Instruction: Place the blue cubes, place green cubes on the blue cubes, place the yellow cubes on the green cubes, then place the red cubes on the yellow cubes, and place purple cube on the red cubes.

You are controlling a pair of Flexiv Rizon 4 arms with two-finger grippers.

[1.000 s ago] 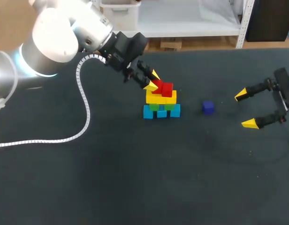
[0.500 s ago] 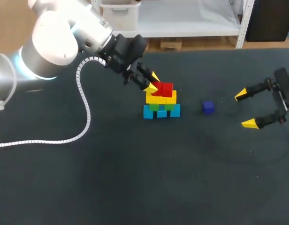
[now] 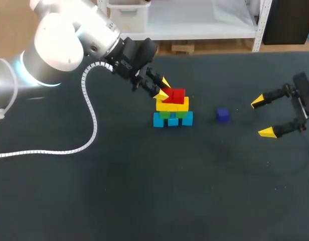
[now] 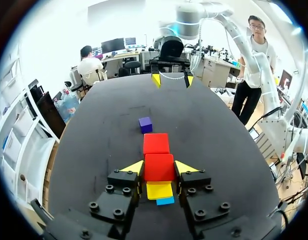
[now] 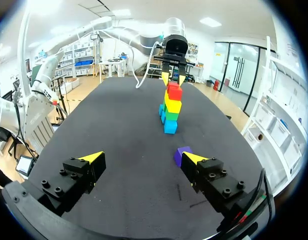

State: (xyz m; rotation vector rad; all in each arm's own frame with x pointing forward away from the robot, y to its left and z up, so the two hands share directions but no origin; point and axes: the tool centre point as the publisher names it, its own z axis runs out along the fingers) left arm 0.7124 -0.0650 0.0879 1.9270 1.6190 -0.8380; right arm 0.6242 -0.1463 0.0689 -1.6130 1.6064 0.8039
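Squarely, left gripper (image 4: 159, 167) clasps red cube (image 4: 159, 173) —

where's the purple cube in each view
Head view: purple cube lies between the stack and the right gripper.
Left wrist view: purple cube beyond the stack, ahead of the left gripper.
Right wrist view: purple cube beside the right gripper, short of the stack.
Shared landmark: the stack.

L claw (image 4: 159, 168) clamped, R claw (image 5: 143, 158) wide open
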